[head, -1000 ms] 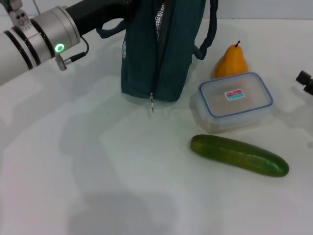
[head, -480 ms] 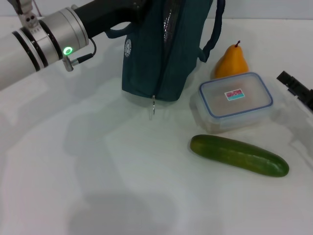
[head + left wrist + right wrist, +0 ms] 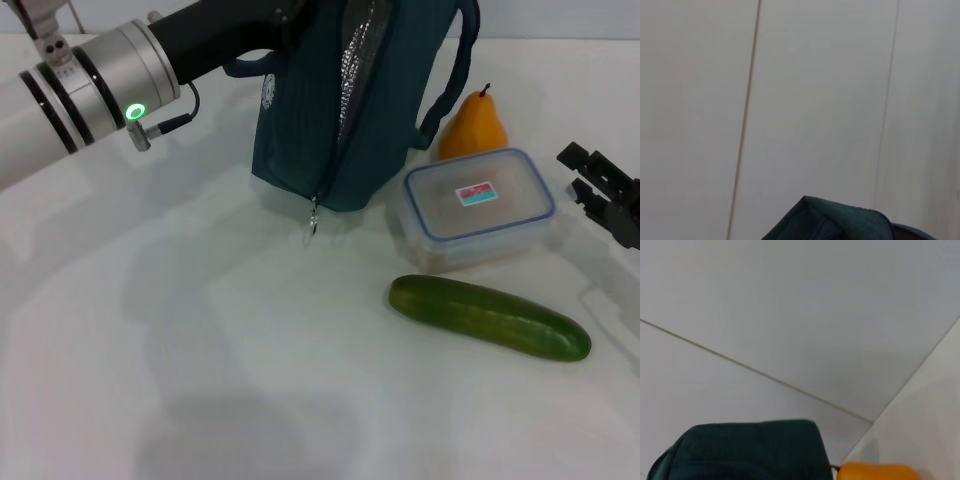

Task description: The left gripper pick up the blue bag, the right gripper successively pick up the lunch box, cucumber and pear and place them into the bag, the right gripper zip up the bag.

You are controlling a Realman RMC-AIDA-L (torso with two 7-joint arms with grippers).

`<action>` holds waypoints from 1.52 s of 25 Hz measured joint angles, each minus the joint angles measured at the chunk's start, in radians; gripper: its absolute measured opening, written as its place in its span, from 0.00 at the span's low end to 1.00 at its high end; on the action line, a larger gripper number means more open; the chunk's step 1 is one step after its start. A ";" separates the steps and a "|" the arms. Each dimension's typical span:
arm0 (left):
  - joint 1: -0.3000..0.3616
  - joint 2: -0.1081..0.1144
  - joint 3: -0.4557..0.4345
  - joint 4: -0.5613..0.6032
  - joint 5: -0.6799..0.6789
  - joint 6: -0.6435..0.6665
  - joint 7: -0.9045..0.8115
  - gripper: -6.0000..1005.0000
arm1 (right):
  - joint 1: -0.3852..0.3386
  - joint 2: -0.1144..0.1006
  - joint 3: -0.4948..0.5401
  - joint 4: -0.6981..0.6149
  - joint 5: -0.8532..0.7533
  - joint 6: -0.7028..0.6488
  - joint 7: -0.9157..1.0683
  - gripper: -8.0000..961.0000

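Observation:
The blue bag point(image 3: 340, 110) stands at the back of the table, its top leaning right and its zip open on silvery lining. My left gripper point(image 3: 285, 15) reaches its top from the left, shut on the bag; its fingers are hidden at the picture's edge. The left wrist view shows only the bag's top edge point(image 3: 840, 220). To the bag's right are the pear point(image 3: 478, 125), the lunch box point(image 3: 478, 205) in front of it, and the cucumber point(image 3: 488, 317) nearest me. My right gripper point(image 3: 590, 180) is open, just right of the lunch box. The right wrist view catches the bag point(image 3: 750, 450) and the pear point(image 3: 880, 472).
The ring zipper pull point(image 3: 312, 225) dangles at the bag's near end, just above the white table point(image 3: 200, 350). My silver left wrist with its green light point(image 3: 134, 112) spans the upper left. A plain wall lies behind.
The left arm has moved right and the bag's top has swung right with it, opening wider. The right gripper has come in from the right edge toward the lunch box.

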 joint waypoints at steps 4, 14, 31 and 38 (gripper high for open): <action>0.009 0.000 0.000 -0.002 -0.015 0.041 0.029 0.05 | 0.008 -0.001 -0.025 -0.012 0.000 0.003 0.064 0.91; 0.023 -0.001 0.001 -0.009 -0.036 0.087 0.050 0.05 | 0.009 -0.004 -0.043 -0.013 -0.001 0.028 0.143 0.89; 0.030 -0.003 0.016 -0.014 -0.038 0.095 0.071 0.05 | 0.076 -0.007 -0.089 -0.026 -0.008 0.093 0.247 0.88; 0.034 -0.003 0.026 -0.015 -0.040 0.095 0.076 0.05 | 0.097 -0.003 -0.089 -0.026 -0.008 0.126 0.252 0.85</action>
